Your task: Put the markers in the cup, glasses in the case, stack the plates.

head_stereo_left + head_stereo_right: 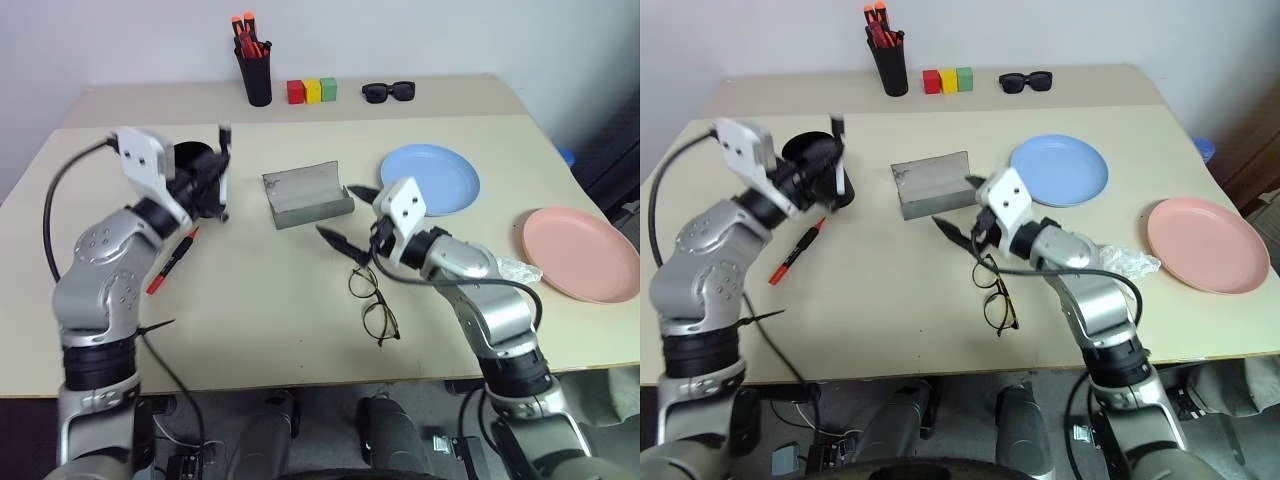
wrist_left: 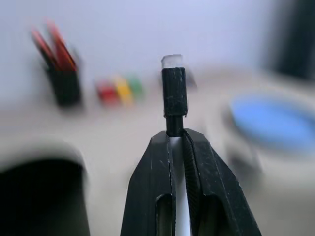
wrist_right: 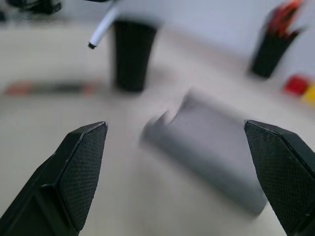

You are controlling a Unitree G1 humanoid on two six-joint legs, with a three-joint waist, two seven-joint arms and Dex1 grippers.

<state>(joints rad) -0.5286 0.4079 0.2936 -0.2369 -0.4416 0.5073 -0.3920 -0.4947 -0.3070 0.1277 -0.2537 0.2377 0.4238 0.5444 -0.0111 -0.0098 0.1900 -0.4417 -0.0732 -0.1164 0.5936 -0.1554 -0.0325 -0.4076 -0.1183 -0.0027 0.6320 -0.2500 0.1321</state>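
Observation:
My left gripper (image 1: 216, 186) is shut on the white marker (image 1: 225, 165), which it holds upright with the black end up, right beside the black cup (image 1: 188, 156). The same grip appears in the left wrist view, where the marker (image 2: 174, 93) sticks out between the closed fingers. The red marker (image 1: 172, 262) lies on the table below that arm. My right gripper (image 1: 348, 217) is open and hovers between the open grey case (image 1: 305, 195) and the glasses (image 1: 372, 300). The blue plate (image 1: 445, 175) and the pink plate (image 1: 580, 255) lie apart on the right.
At the back stand a pen holder with orange-capped pens (image 1: 255, 72), coloured blocks (image 1: 312, 91) and black sunglasses (image 1: 388, 92). A crumpled clear wrapper (image 1: 1130, 262) lies beside my right forearm. The pink plate is close to the table's right edge.

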